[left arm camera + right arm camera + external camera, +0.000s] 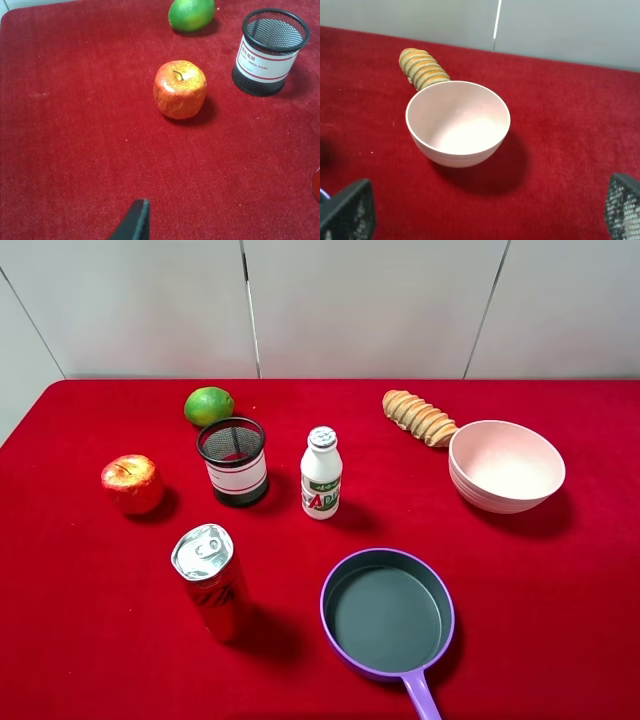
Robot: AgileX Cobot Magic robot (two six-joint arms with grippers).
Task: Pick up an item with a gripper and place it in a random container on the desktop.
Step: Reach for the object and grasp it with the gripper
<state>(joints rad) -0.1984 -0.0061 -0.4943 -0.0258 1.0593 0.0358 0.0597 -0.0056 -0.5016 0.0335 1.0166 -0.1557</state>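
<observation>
The white drink bottle (321,473) with a foil cap and a green-and-red label stands upright mid-table on the red cloth (90,640). The black mesh cup (234,461) with a white, red-edged band stands just left of it, apart, and also shows in the left wrist view (267,52). No arm shows in the exterior high view. The left wrist view shows only one black fingertip (135,222) above the cloth, well short of the apple. My right gripper (487,200) is open and empty, its fingers wide apart, well short of the pink bowl. The bottle shows in neither wrist view.
A red apple (131,483) and a green lime (209,406) lie left of the cup. A red can (210,580) stands at the front left. A purple pan (388,612) sits at the front, a pink bowl (506,465) at the right, with a ridged bread roll (419,417) behind it.
</observation>
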